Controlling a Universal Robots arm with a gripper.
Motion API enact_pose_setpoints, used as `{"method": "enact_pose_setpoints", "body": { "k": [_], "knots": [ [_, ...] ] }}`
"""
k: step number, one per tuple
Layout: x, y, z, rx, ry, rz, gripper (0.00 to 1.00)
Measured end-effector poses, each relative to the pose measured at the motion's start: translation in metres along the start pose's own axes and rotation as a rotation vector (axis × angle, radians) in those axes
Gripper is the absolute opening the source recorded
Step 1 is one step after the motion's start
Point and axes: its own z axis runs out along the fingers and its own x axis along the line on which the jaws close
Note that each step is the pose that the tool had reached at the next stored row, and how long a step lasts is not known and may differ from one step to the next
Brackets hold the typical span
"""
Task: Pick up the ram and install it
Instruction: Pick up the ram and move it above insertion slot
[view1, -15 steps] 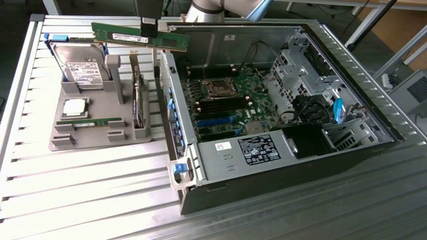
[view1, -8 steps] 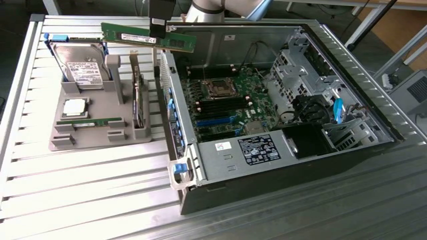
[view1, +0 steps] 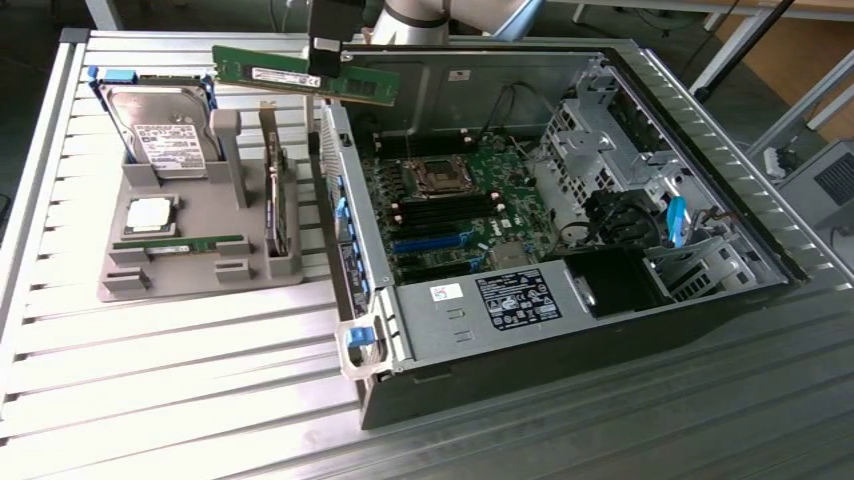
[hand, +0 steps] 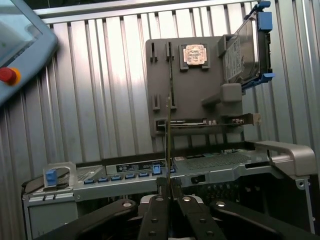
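Tool (view1: 324, 63) is clamped on the ram (view1: 287, 73), gripping about mid-length. The ram is in the air, clear of everything, flat faces upright and long axis near level with a slight tilt. In the wrist view the ram (hand: 168, 145) is edge-on, a thin line coming straight out from between the fingers (hand: 156, 212).

Directly under the tool is the side wall of the open computer case (view1: 350, 270). To one side of the tool, lower down, is the motherboard (view1: 467, 200) inside the case. To the other side, the gray holder (view1: 187, 272) sits on the ribbed metal tabletop (view1: 174, 390), just beside the case. The holder carries a hard drive (view1: 167, 135) standing at its far end, a square silver processor (view1: 150, 213) and a green stick (view1: 180, 243) standing on its long edge.
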Motion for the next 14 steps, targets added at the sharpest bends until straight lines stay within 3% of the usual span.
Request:
{"method": "enact_pose_setpoints", "body": {
  "k": [14],
  "knots": [
    [-0.003,-0.0229,0.0020,-0.0224,0.0026,0.000,0.11]
  ]
}}
